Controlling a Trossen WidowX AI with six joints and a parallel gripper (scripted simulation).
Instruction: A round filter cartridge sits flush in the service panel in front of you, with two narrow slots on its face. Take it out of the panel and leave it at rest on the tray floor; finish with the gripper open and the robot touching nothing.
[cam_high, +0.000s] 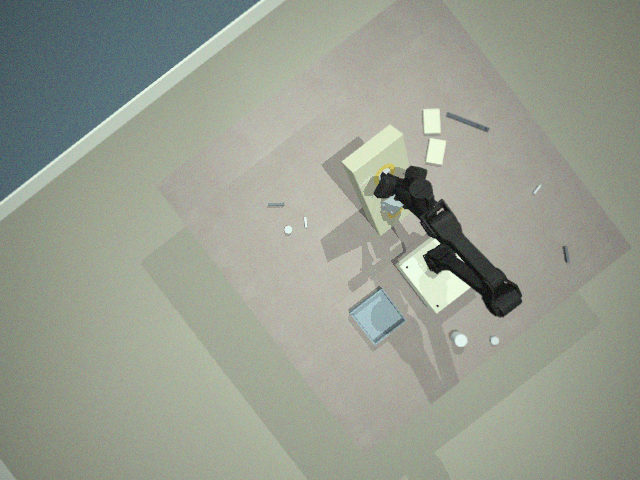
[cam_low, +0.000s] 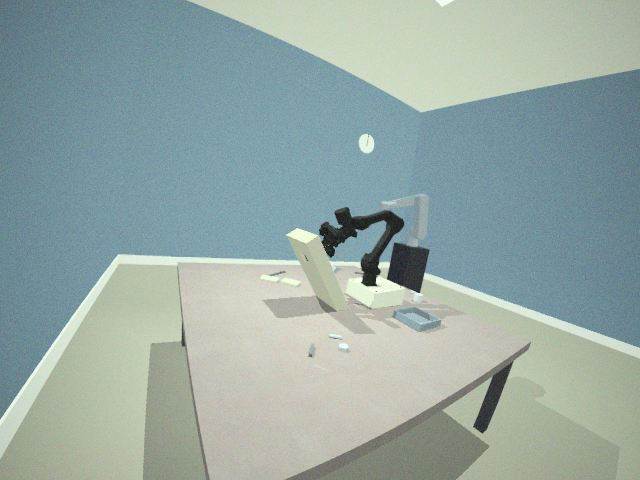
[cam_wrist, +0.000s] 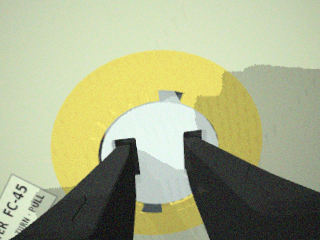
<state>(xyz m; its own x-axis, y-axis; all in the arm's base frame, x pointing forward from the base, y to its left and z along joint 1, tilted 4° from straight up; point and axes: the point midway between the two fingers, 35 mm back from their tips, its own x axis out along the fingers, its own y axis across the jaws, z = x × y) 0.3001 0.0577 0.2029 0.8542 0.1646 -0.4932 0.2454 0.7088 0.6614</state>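
My gripper (cam_high: 382, 187) (cam_low: 329, 251) (cam_wrist: 158, 150) is partly open, fingers a narrow gap apart, nothing clamped. Fingertips at the two slots of the cartridge (cam_wrist: 161, 120); can't tell how deep. Cartridge is straight ahead of the tool, in the tilted panel (cam_high: 369, 155) (cam_low: 316, 268), yellow ring (cam_high: 378, 170) (cam_wrist: 75, 130) around it. Blue tray (cam_high: 364, 329) (cam_low: 415, 324) well apart from the tool, lower, on the table (cam_high: 289, 289) (cam_low: 268, 403).

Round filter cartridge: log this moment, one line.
round white filter cartridge: in panel | black two-finger tool: part-open, fingertips at slots, grip unclear | blue-grey open tray: cartridge absent
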